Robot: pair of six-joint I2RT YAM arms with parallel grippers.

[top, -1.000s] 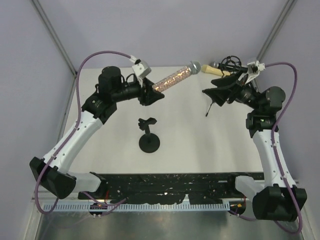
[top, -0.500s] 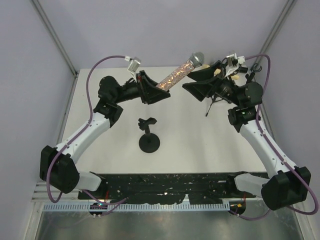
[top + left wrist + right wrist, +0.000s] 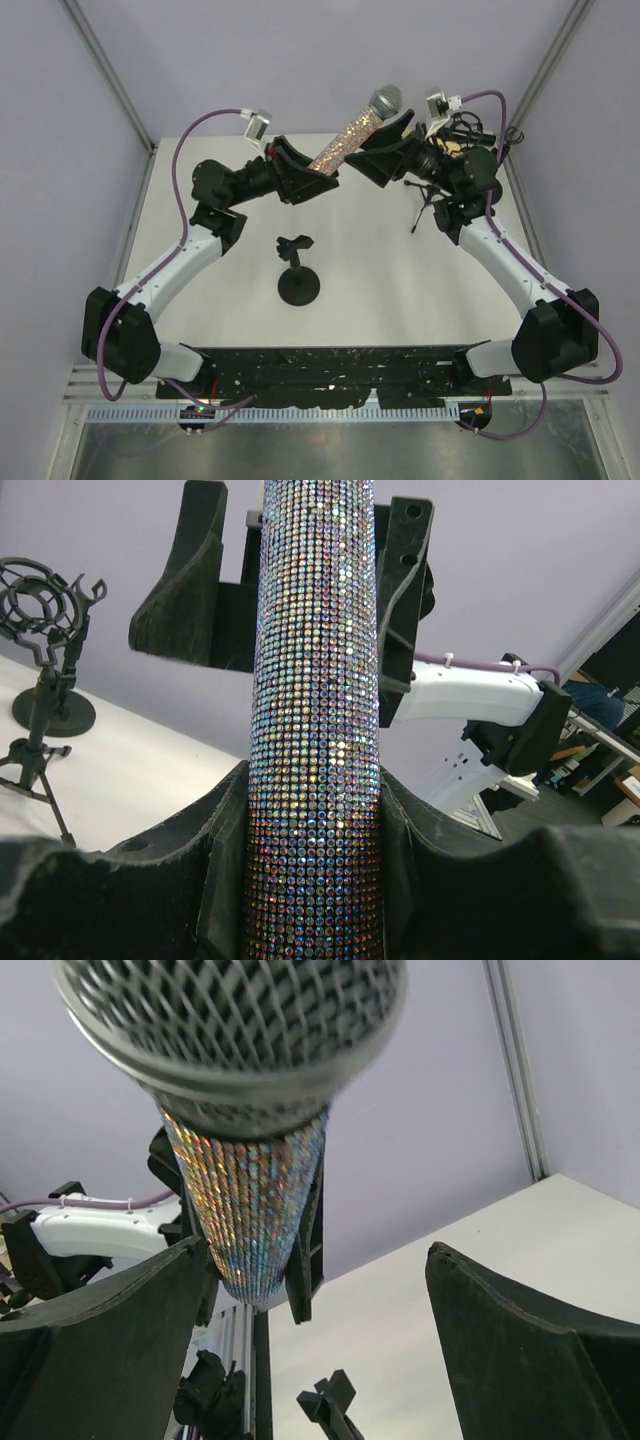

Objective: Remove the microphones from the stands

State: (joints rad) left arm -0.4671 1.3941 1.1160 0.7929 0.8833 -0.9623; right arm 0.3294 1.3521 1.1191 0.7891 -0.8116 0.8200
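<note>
Above the white desk (image 3: 400, 270), well clear of its empty stand (image 3: 298, 275), the glittery microphone (image 3: 350, 138) slants up from the left arm's fingers (image 3: 140, 890), clenched on its handle, its upper end lying between the right arm's wide-spread, empty fingers (image 3: 110, 1350).

Two white-shelled arms (image 3: 170, 265), black at the joints — purple cables (image 3: 212, 117), black foam-faced jaws.

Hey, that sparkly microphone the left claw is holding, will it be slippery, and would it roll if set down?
Probably stiff: the microphone juts straight from the left claw without sagging. Its rhinestone-covered body looks bumpy, so likely grippy rather than slick. Being round and tapered, it would probably roll in an arc on the table.
</note>
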